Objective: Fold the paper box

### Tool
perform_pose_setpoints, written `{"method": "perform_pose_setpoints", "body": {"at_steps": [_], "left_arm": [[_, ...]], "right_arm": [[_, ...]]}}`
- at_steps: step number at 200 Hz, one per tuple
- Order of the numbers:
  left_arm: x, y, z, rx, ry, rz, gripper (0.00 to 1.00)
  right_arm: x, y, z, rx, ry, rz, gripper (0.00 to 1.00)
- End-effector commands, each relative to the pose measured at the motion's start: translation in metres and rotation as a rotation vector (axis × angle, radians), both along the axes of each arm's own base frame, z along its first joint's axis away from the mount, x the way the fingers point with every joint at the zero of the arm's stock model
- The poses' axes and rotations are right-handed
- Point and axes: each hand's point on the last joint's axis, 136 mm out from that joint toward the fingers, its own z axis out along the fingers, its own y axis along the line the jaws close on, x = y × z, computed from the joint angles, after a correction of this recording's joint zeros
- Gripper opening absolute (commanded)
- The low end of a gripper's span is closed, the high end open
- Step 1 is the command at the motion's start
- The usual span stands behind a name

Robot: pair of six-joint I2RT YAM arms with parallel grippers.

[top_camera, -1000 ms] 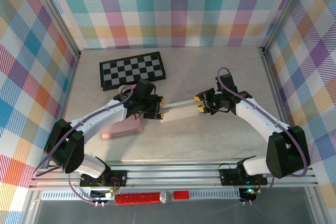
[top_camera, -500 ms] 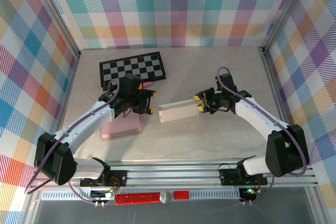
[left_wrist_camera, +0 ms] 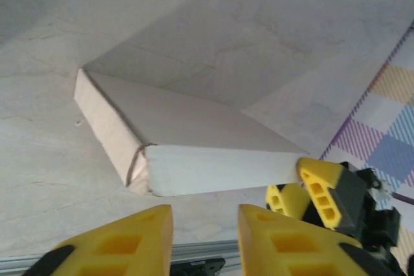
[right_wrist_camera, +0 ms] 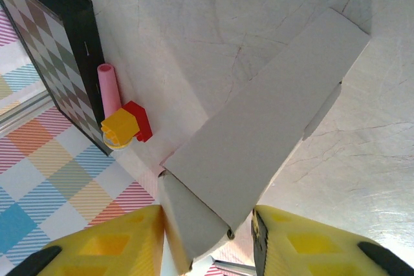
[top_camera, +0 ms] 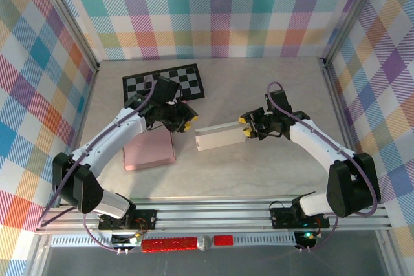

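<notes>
Two grippers are pictured from above at a paper box (top_camera: pixel 220 138) in the middle of the counter (top_camera: pixel 259 179). Its right end is clenched by the right gripper (top_camera: pixel 248 129), while the left gripper (top_camera: pixel 188 118) is held just off its left end, between a chessboard (top_camera: pixel 163 84) and a flat pink pad (top_camera: pixel 150 152). The box is held up by its right end, its long axis set left to right, with the right end angled slightly away from the arm bases.

From the left wrist, the left gripper is shown released, with nothing between its jaws, and aimed at the box's near end, where a seam is seen in the end flap. The right gripper's yellow fingers (left_wrist_camera: pixel 320 185) are seen at the far end.

From the right wrist, the box's end is seen grasped between the jaws, and the box is pointed away toward the upper right. A pink tube (right_wrist_camera: pixel 108 88) is seen beside the chessboard.

Closing the left end is judged to be the step in hand. For the next move, the left gripper would need to be brought onto that flap while the right grasp is kept firm
</notes>
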Motion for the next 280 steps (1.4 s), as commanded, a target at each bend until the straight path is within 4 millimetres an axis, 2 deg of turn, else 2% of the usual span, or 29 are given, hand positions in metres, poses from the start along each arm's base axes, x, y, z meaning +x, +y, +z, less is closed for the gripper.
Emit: {"method": "perform_pose_setpoints", "body": {"at_steps": [1,37,53,118,201,246,267,280], "left_arm": [[-0.014,0.006,-0.020,0.025,0.066,-0.024,0.38],[-0.004,-0.001,-0.022,-0.011,0.050,0.001,0.35],[-0.006,-0.002,-0.028,-0.026,0.057,0.011,0.32],[-0.012,0.001,-0.041,-0.024,0.074,0.015,0.30],[-0.011,0.002,-0.035,-0.031,0.007,-0.007,0.29],[-0.005,-0.002,-0.015,-0.073,-0.059,-0.002,0.30],[-0.006,-0.007,-0.011,-0.091,-0.061,-0.013,0.30],[-0.010,-0.009,-0.015,-0.084,-0.038,-0.030,0.30]], "right_arm": [[-0.003,-0.005,-0.012,-0.035,0.050,-0.015,0.40],[-0.005,-0.006,-0.013,-0.036,0.053,-0.015,0.40],[-0.005,-0.006,-0.013,-0.036,0.054,-0.015,0.40],[-0.005,-0.006,-0.014,-0.036,0.055,-0.014,0.39],[-0.003,-0.005,-0.015,-0.035,0.055,-0.013,0.39],[-0.003,-0.006,-0.015,-0.037,0.057,-0.014,0.39],[-0.003,-0.005,-0.017,-0.037,0.062,-0.013,0.39],[-0.003,-0.005,-0.016,-0.038,0.061,-0.014,0.39]]}}
